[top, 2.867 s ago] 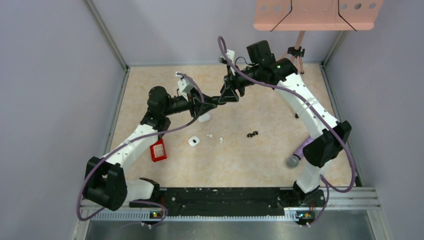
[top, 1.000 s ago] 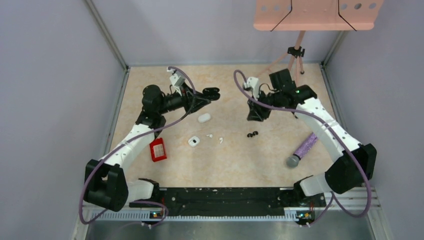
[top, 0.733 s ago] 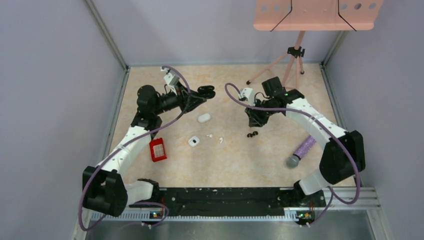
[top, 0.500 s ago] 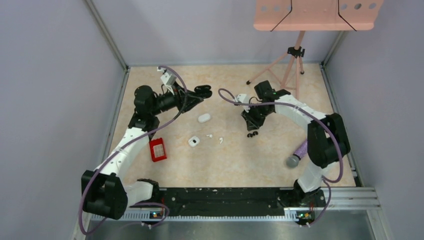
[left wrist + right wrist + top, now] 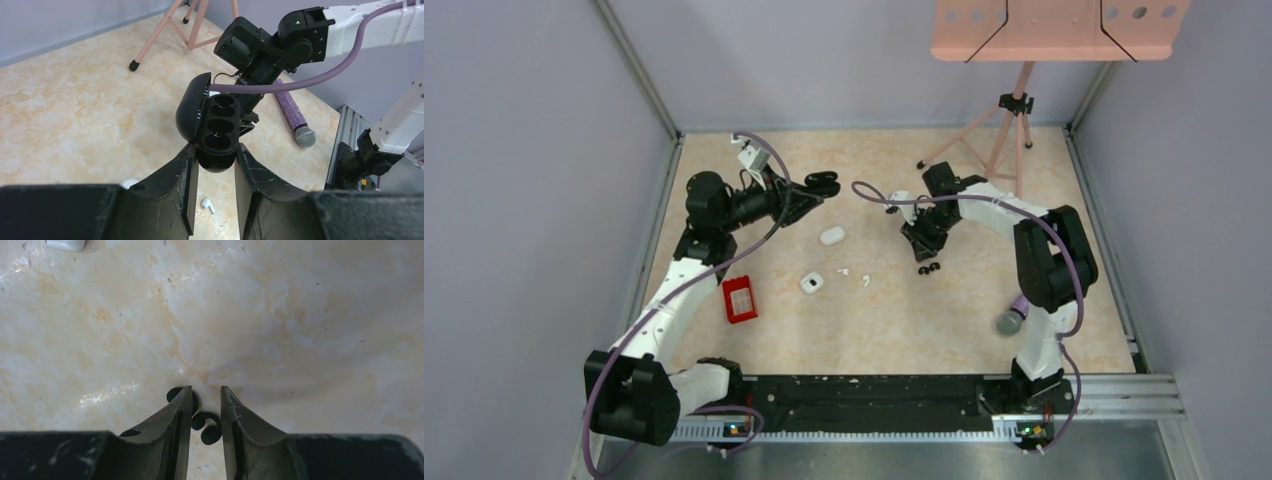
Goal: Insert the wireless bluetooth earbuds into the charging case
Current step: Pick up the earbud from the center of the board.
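My left gripper point(image 5: 809, 192) is shut on an open black charging case point(image 5: 824, 182), held above the table at the back left. In the left wrist view the case point(image 5: 216, 125) shows its empty wells and its lid hinged to the left. My right gripper point(image 5: 923, 248) is low over the black earbuds point(image 5: 929, 268). In the right wrist view my right gripper point(image 5: 205, 390) is open. One black earbud point(image 5: 206, 426) lies between the fingers and the other point(image 5: 172, 393) pokes out behind the left finger. Two white earbuds point(image 5: 843, 270) point(image 5: 865, 281) lie mid-table.
A small open white case point(image 5: 812, 283) and a closed white case point(image 5: 831, 236) lie left of centre. A red box point(image 5: 740, 300) lies by the left arm. A purple microphone point(image 5: 1024, 303) lies at the right. A pink tripod point(image 5: 994, 130) stands at the back.
My right gripper has left the black case, swung right and towards the front and come down over the black earbuds. My left gripper has drawn back left with the black case.
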{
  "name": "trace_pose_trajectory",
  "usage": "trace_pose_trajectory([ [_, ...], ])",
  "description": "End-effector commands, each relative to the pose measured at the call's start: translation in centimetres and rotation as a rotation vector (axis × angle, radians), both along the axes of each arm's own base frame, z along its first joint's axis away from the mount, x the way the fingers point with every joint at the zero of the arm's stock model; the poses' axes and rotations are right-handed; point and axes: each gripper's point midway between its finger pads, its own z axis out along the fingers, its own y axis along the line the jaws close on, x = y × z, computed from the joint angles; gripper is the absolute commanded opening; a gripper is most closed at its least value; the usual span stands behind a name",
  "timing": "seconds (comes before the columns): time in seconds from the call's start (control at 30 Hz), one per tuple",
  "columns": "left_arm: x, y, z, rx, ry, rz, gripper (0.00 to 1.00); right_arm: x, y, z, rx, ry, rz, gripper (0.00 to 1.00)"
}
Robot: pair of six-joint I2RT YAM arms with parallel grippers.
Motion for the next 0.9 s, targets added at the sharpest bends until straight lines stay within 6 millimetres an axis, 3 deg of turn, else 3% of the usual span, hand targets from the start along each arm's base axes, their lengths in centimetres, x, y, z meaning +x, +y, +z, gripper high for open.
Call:
trace_pose_trajectory([
  [0.0,0.1,0.4,1.1,0.0,-0.049,0.021,0.0,1.1,0.0,1.1,0.012,-0.045,0.03,0.28],
  [0.87,0.3,0.6,0.9,-0.007,-0.044,0.033,0.0,-1.5,-1.3,-0.2,-0.01,0.012,0.055,0.3],
])
